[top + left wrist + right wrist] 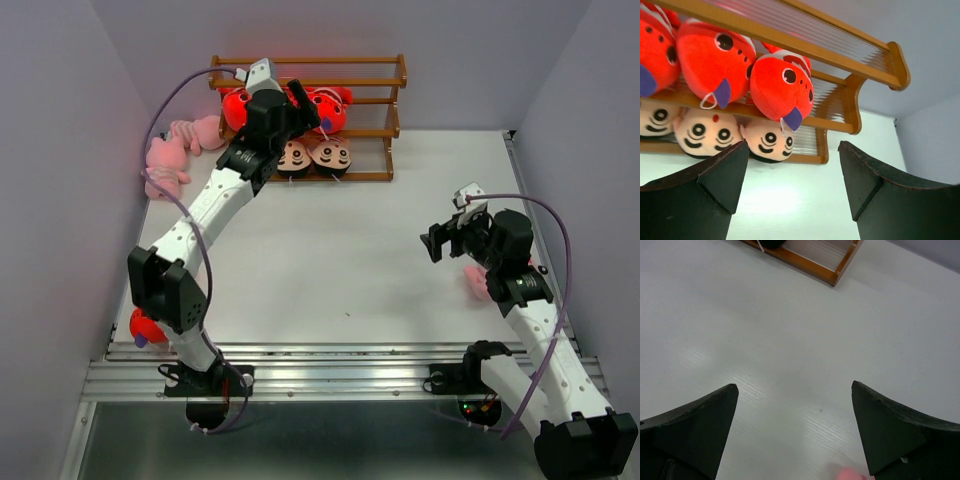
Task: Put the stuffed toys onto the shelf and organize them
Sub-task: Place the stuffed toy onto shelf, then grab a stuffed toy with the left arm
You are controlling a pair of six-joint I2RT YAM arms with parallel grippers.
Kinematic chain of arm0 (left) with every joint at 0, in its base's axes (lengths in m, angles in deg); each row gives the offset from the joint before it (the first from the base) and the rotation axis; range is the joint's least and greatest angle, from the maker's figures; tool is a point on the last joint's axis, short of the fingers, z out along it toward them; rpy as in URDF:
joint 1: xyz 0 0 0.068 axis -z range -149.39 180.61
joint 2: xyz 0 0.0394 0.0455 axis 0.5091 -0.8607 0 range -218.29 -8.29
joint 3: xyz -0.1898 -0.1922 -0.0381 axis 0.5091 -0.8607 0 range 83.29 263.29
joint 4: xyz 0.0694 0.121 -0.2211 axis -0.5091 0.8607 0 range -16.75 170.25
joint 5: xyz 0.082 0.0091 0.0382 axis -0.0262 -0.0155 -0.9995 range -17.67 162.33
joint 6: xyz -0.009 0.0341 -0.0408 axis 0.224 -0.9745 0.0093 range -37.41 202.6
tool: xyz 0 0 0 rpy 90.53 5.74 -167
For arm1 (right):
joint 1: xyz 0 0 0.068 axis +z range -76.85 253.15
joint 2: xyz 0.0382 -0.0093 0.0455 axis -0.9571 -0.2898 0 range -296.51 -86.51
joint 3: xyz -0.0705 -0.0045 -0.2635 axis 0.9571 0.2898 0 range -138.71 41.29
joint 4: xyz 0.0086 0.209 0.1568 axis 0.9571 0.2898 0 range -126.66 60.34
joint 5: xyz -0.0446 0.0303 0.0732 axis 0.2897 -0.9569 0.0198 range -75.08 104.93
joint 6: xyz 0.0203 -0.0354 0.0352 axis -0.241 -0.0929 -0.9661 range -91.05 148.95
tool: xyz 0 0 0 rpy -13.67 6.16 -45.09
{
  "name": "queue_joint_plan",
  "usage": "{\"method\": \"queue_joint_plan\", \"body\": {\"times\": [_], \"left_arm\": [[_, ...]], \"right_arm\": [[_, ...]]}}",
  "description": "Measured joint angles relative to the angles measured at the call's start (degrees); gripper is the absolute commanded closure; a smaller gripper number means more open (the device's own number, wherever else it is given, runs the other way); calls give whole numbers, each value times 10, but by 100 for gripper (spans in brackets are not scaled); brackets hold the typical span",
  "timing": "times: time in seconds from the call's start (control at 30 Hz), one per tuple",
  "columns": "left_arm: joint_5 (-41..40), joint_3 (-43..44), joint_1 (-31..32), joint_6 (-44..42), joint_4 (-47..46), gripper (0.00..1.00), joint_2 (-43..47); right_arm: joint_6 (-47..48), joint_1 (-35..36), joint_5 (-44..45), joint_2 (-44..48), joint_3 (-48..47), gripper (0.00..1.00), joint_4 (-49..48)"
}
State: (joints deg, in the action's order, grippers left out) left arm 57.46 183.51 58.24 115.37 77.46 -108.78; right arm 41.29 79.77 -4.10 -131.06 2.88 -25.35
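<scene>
Currently spreads the left gripper [792,150] wide and empty before the shelf [855,107], facing red-orange fish [782,87] on the middle tier and boy dolls [767,142] below. Holds the right gripper [445,240] equally agape above the table [330,260]. Leaves pink pigs [165,160] lying left of the shelf, on the table; probably soft, light, squashy: best pinched across the plump body.
</scene>
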Motion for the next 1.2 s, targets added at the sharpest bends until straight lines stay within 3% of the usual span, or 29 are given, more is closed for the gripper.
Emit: {"method": "queue_joint_plan", "body": {"times": [0.2, 0.3, 0.5, 0.63, 0.73, 1.07, 1.2], "left_arm": [[25, -134, -6, -122, -23, 16, 161], [28, -217, -31, -139, -40, 16, 240], [66, -409, -207, -89, -91, 16, 357], [120, -494, -332, -20, -127, 16, 347], [138, -523, -377, 25, -152, 16, 317], [51, -541, -386, 109, -241, 18, 211], [29, -531, -386, 118, -229, 21, 160]], "right_arm": [[59, -2, -96, 3, 0, 0, 37], [90, -2, -144, 3, 0, 0, 57], [146, -2, -233, 0, 0, 0, 100], [161, -2, -250, -1, 0, 0, 111], [165, -2, -254, 0, 0, 0, 113], [168, -2, -261, 7, 0, 0, 113], [168, -2, -263, 7, 0, 0, 114]]}}
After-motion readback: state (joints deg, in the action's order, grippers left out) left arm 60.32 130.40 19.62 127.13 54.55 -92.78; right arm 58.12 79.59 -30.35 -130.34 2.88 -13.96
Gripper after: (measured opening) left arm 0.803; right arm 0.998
